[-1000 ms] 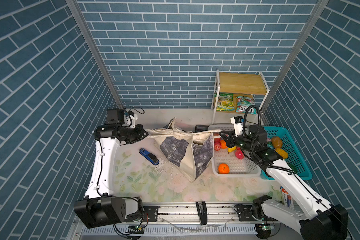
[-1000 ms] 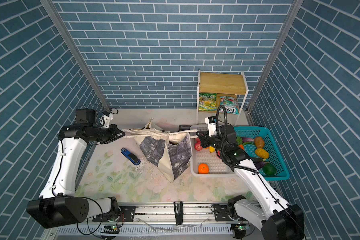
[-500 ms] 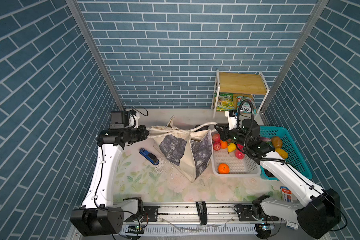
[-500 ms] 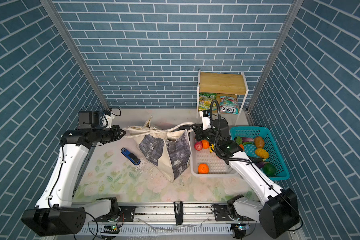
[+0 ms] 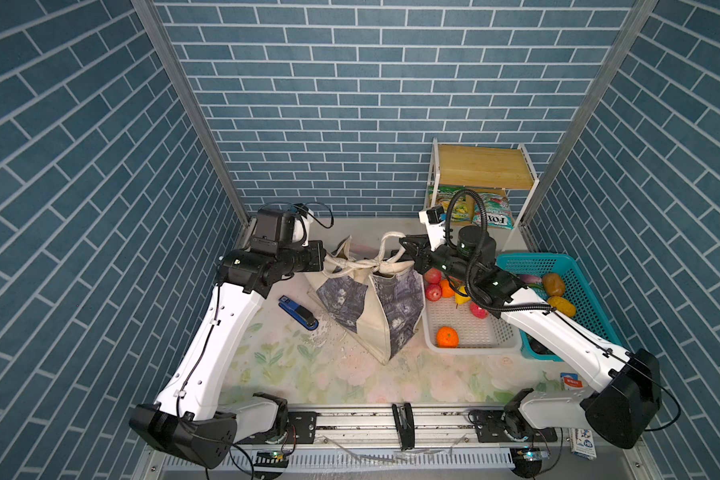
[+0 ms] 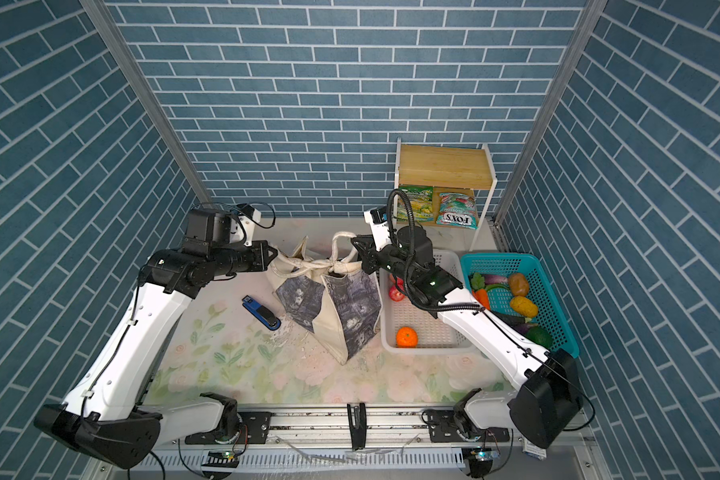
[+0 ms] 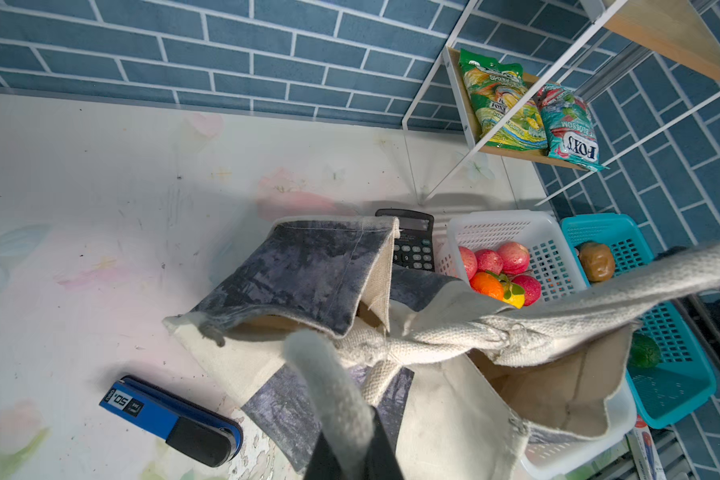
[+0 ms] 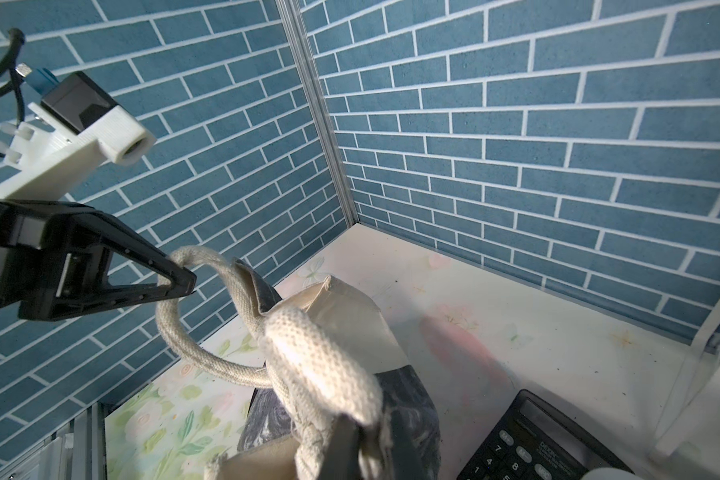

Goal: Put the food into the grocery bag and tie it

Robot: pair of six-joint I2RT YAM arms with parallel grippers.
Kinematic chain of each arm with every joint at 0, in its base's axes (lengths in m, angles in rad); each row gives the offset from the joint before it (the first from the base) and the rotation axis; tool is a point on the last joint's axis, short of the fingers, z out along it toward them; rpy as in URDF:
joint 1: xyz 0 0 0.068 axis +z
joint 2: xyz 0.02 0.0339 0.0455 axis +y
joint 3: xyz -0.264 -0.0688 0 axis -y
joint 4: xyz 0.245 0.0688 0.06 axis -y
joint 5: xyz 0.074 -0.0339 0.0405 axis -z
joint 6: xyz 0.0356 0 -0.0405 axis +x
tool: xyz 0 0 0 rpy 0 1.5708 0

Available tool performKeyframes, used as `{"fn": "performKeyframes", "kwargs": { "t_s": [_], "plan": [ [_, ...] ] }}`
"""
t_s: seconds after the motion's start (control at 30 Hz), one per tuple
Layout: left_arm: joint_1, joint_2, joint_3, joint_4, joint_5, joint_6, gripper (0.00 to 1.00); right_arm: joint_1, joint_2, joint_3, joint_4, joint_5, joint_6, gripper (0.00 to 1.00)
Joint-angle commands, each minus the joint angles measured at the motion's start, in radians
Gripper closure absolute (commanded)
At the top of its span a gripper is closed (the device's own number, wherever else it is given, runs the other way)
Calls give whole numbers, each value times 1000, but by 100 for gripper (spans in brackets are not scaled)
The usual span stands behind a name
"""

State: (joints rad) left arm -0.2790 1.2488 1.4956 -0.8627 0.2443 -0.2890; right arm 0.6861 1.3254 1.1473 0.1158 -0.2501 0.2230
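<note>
The left tool [image 5: 323, 259] is pressed together on one cream woven handle [image 8: 192, 257] of the grocery bag, and the loop shows at its tips in the right wrist view. The right tool [image 5: 404, 243] is pinching the other handle [image 5: 385, 243], which arches up from the bag to its tips. Between the two tools the handles meet in a knot [image 5: 374, 262], level with both and clear of the tabletop.

Below the knot stands the cream canvas grocery bag with grey-purple print panels [image 5: 371, 307], its mouth drawn in. Its far side is just beside the white lattice plastic basket [image 5: 470, 350].

On the left tool's side there is open room. The only thing on that stretch of tabletop is a blue and black stapler [image 5: 298, 312], near the bag's lower corner.

The right tool's side is crowded. The white basket lies under its arm and holds red apples [image 5: 433, 277] and an orange [image 5: 447, 336]. A teal lattice basket [image 5: 533, 257] with more vegetables sits beyond. A white-framed wooden shelf rack [image 5: 481, 166] behind it holds shiny candy packets [image 5: 493, 214].

A black calculator [image 7: 412, 243] lies behind the bag.

The tabletop [image 5: 308, 374] is pale with a faded floral print. Blue brick-pattern walls [image 5: 350, 104] close it in on three sides.
</note>
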Motion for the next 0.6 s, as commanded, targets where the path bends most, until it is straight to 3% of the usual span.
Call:
{"fn": "performKeyframes", "kwargs": {
  "t_s": [0.0, 0.23, 0.47, 0.57],
  "plan": [
    [-9, -18, 31, 2, -54, 12, 94, 10, -36, 9, -20, -7, -75, 100],
    [-8, -36, 34, -41, -117, 21, 79, 10, -82, -10, -69, 28, -122, 97],
    [1, -58, 41, -77, -118, 51, 50, 9, -135, -29, -94, 43, -161, 60],
    [9, -79, 49, -91, -139, 57, 35, 9, -154, -26, -116, 45, -178, 54]
  ]
}}
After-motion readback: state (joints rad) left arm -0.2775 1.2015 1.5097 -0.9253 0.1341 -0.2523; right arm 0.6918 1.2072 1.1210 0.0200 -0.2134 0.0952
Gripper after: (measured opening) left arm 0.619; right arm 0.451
